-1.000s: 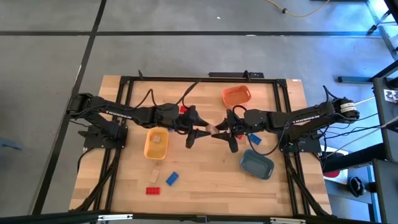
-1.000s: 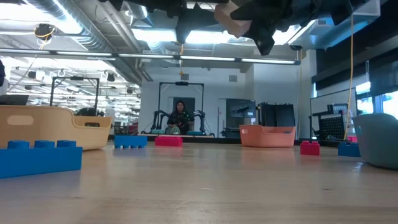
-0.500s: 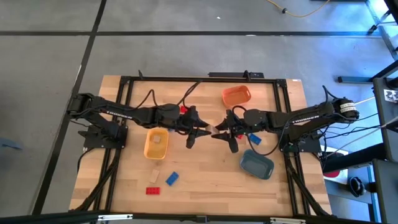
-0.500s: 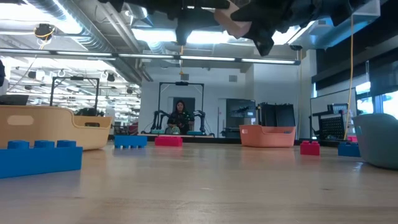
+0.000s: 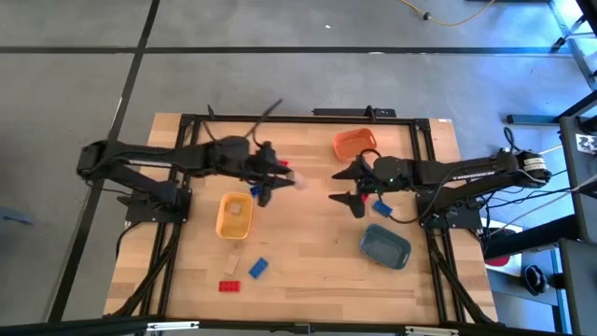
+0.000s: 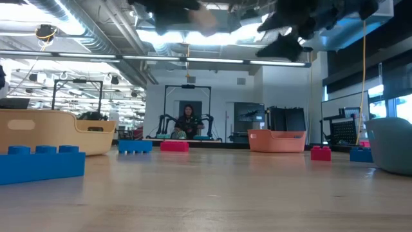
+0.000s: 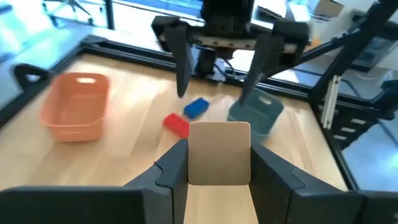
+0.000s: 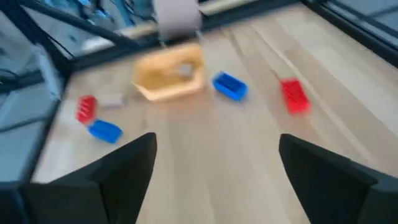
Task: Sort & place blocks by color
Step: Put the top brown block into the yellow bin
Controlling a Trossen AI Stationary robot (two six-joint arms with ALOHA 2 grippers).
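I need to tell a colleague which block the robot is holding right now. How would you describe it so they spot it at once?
Start at the yellow tray on the table's left half. Just beyond its far corner, above the table, hangs the left gripper, shut on a beige block. It is the only block off the table, plain wood-coloured, unlike the red and blue ones.

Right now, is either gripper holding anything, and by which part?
The left gripper holds a beige block, clamped by its two side faces. The right gripper is open and empty.
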